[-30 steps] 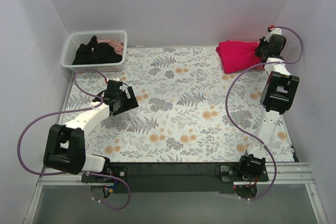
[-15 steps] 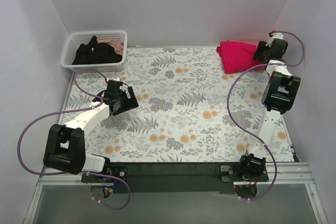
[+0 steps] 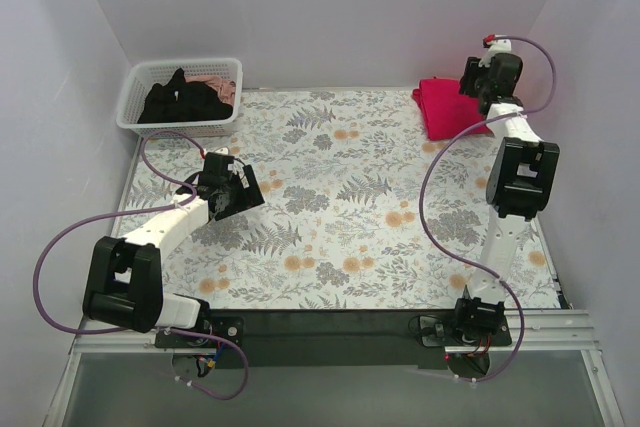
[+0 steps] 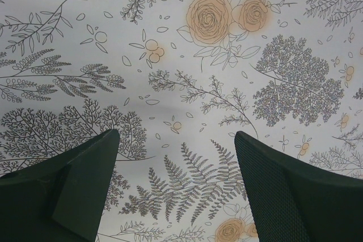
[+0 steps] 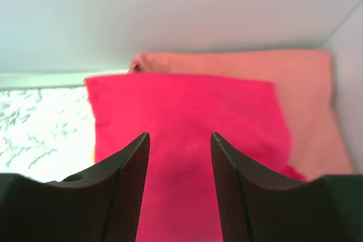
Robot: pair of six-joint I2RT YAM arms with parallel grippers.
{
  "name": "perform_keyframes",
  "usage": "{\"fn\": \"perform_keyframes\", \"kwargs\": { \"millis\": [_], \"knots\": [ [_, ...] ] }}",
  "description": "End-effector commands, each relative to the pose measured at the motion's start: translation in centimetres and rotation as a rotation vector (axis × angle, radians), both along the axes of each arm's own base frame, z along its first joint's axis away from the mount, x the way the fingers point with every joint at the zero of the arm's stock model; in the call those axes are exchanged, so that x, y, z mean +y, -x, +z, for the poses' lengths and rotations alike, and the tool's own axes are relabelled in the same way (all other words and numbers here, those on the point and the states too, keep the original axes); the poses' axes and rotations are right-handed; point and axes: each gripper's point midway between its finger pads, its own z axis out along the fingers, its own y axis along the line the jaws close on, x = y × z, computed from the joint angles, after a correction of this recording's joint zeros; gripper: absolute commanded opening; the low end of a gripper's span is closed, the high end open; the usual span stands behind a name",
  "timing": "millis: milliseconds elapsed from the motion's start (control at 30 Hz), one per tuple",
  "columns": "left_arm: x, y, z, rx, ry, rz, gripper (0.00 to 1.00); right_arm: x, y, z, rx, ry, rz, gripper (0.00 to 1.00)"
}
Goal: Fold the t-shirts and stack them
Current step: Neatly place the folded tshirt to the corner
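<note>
Left tool [image 4: 177,134]: jaws spread wide, empty; over floral cloth [image 4: 198,89], in front of basket [image 3: 131,107]
Right tool [image 5: 178,140]: jaws part-open, gripping nothing; above crimson t-shirt [image 5: 187,111]
Crimson t-shirt: flat atop salmon-pink t-shirt [image 5: 309,83] — far right of basket
Black t-shirt [image 3: 185,102]: bunched inside basket

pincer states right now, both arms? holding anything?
Left pincer: open, empty, over the floral cloth.
Right pincer: open, holding nothing, pointed at the crimson t-shirt.

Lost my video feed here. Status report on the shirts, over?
Left gripper open, empty, over floral cloth. Right gripper open above crimson shirt, folded on salmon shirt. Black shirt in basket, unfolded. Nothing blocking either arm.
</note>
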Motion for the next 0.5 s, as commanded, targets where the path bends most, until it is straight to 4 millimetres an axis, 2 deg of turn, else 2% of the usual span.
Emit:
{"fn": "perform_keyframes", "kwargs": {
  "millis": [0,100,233,333,467],
  "knots": [
    [0.0,-0.4,0.9,-0.037,0.007,-0.011,0.82,1.7,0.5,-3.6,0.058,-0.049,0.049,0.53],
    [0.0,-0.5,1.1,-0.041,0.007,-0.013,0.82,4.2,1.5,-6.2,0.115,-0.104,0.116,0.53],
    [-0.1,-0.5,1.5,-0.053,0.012,-0.012,0.82,7.2,3.1,-8.7,0.202,-0.164,0.198,0.54],
    [-0.6,-0.4,1.9,-0.061,0.038,-0.031,0.81,8.5,4.1,-9.6,0.245,-0.197,0.229,0.53],
    [-0.8,-0.4,2.7,-0.084,0.053,-0.035,0.81,9.9,5.0,-9.8,0.269,-0.277,0.255,0.53]
  ]
}}
